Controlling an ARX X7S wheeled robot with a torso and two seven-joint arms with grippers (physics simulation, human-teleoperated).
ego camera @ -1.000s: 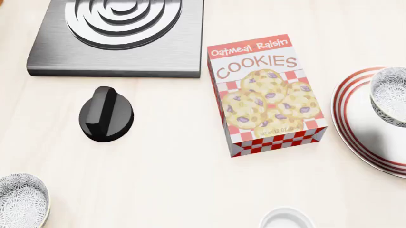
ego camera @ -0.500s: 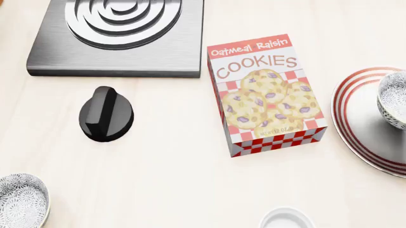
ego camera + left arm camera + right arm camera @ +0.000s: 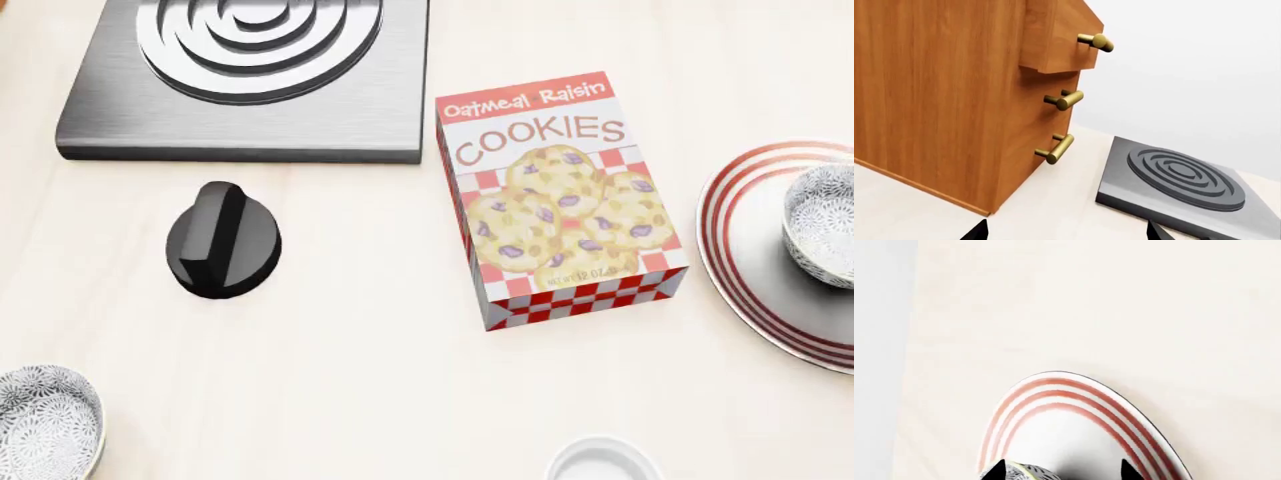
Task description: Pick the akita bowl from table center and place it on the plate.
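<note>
Since the earlier frames the akita bowl shifts slightly over the plate at right edge, now sitting lower, over the plate's white middle. Right gripper shows only two dark fingertips either side of the speckled bowl rim, spread around it; contact cannot be told. Left gripper tips apart, nothing between, facing wooden cabinet and burner. Cookie box, black knob, second speckled bowl near left, white cup untouched.

Open table lies between the cookie box and the plate.
</note>
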